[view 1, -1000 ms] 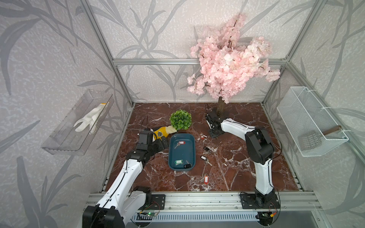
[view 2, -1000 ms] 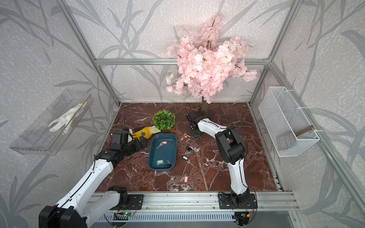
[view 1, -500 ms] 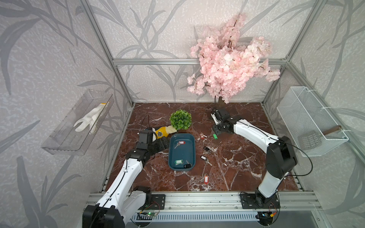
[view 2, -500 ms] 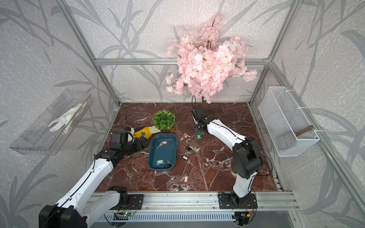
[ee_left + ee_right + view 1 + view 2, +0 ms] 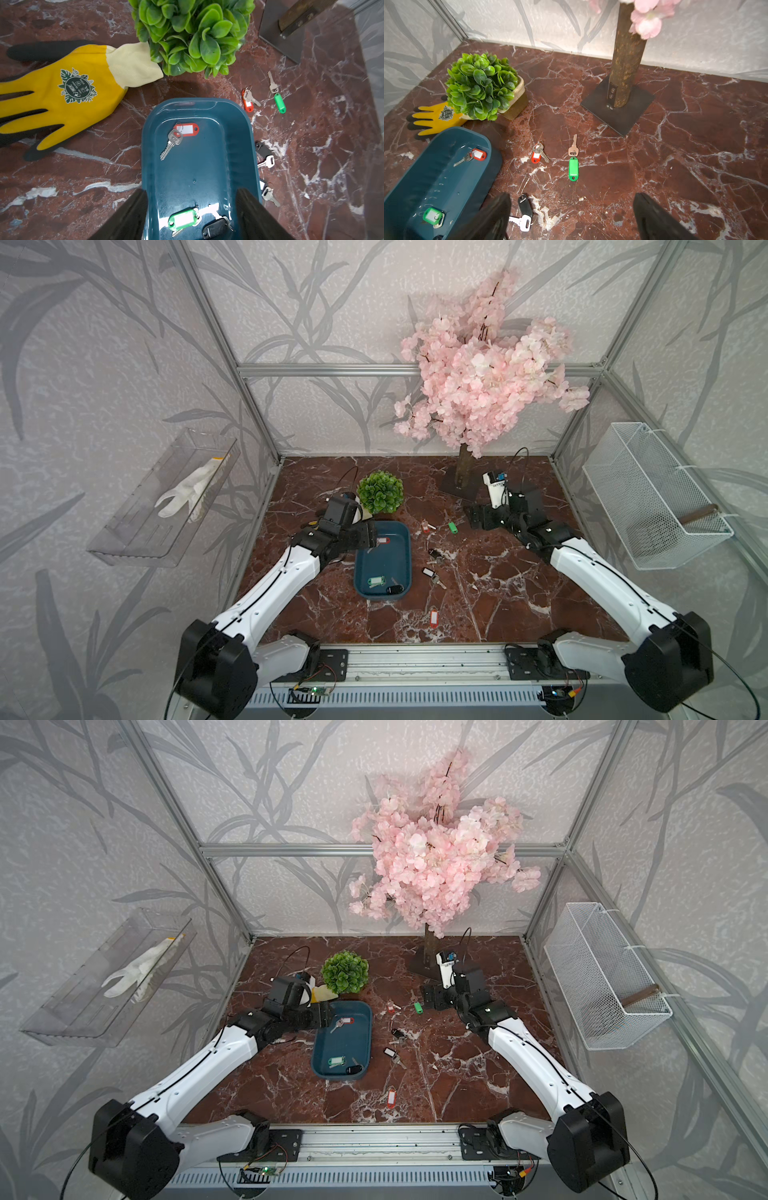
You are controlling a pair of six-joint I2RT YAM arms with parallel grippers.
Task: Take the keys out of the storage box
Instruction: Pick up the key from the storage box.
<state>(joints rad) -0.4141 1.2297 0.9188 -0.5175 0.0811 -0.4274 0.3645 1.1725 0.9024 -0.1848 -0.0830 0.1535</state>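
Atop red-marble table (image 5: pixel 498 593), L to R: clear wall tray (image 5: pixel 137 526) w/ white glove (image 5: pixel 187 493) lying in it. Next, a yellow-and-black work glove (image 5: pixel 62 93) flat on table, cuff right by leafy green potted plant (image 5: pixel 380 492).

Left gripper (image 5: pixel 191 193) hangs at far-left rim of teal storage box (image 5: pixel 386 560) in both top views. Its fingers are partly spread & grip nothing.

Keys (image 5: pixel 336 1061) are split btwn box & table.
- **Inside the box (three):** red-tagged key (image 5: pixel 186 129) toward far end, close to the gripper. Green-tagged key (image 5: pixel 182 219) & black-tagged key (image 5: pixel 215 228) lie side by side at near end.
- **On the table, right of the box (five):** loose red-tagged key (image 5: pixel 536 155) & loose green-tagged key (image 5: pixel 573 168) near far end. Loose black-tagged key (image 5: pixel 525 204) sits just off box's long side. Black-and-white-tagged key (image 5: pixel 428 571) is nearer the front, & a lone red tag (image 5: pixel 434 619) nearest the front rail.

Right gripper (image 5: pixel 572 196) hovers just right of loose green-tagged key, fingers spread wide, empty. Behind it, a pink blossom tree (image 5: pixel 486 377) stands on dark square base plate (image 5: pixel 618 104) at back of table.

At far right, a white wire-mesh basket (image 5: pixel 648 497) on the wall holds a brown rod-like item (image 5: pixel 702 514).
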